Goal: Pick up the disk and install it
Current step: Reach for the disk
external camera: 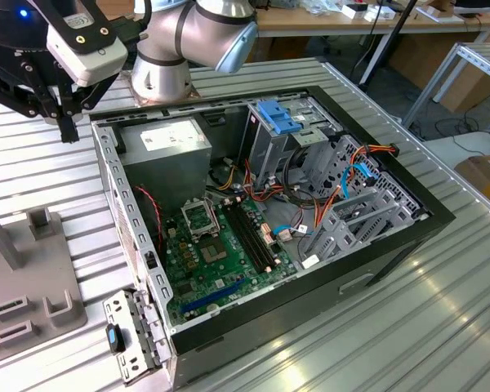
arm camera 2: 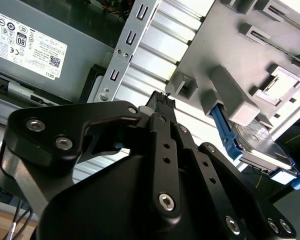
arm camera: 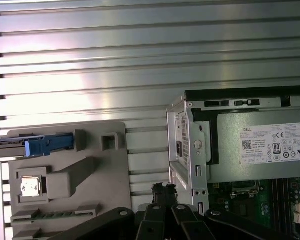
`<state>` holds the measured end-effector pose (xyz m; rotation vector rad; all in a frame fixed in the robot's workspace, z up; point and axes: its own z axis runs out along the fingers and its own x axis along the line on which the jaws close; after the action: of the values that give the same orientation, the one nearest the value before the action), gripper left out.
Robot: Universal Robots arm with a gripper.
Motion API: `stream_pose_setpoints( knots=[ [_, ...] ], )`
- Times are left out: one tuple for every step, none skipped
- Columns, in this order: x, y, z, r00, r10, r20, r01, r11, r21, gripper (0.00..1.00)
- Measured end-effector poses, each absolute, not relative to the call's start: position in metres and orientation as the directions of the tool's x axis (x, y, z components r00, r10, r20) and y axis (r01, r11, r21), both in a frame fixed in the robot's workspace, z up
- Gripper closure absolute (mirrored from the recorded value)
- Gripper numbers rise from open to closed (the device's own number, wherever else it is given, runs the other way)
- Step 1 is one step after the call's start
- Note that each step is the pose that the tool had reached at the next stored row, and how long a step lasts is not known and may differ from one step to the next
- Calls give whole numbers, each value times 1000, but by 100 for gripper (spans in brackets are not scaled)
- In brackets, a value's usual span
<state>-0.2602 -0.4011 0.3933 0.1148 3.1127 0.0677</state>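
Observation:
The disk (arm camera 2: 262,147) is a grey metal drive in a bright blue carrier. It stands on edge in a slot of the grey fixture plate (arm camera 2: 230,55). In the first wrist view the disk (arm camera: 25,147) shows edge-on, reaching past the plate's (arm camera: 70,200) side. My gripper (external camera: 67,129) hangs above the ribbed table by the far corner of the open computer case (external camera: 392,245), on the exterior view's left. Its fingers (arm camera: 162,190) look shut with nothing between them, over the slats between plate and case. The gripper (arm camera 2: 162,97) is apart from the disk.
Inside the case sit a grey power-supply box (external camera: 175,143), a motherboard (external camera: 220,253) and a tall metal cage with a blue latch (external camera: 278,121). A loose metal bracket (external camera: 131,335) lies by the case's near corner. Desks and cables stand beyond the table.

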Motion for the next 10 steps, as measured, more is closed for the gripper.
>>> stream_pose_setpoints(
  knots=[
    [-260,-401,393,-997,74,-24,73,996,44,89],
    [-261,-401,393,-997,74,-24,73,996,44,89],
    [-261,-401,393,-997,74,-24,73,996,44,89],
    [-261,-401,393,-997,74,-24,73,996,44,89],
    [-261,-401,393,-997,74,-24,73,996,44,89],
    [-261,-401,393,-997,74,-24,73,996,44,89],
    [-262,-401,393,-997,74,-24,73,996,44,89],
    [-263,-401,393,-997,74,-24,73,996,44,89],
    [-263,-401,393,-997,74,-25,73,996,44,89],
    [-264,-401,393,-997,74,-24,73,996,44,89]
  ],
)
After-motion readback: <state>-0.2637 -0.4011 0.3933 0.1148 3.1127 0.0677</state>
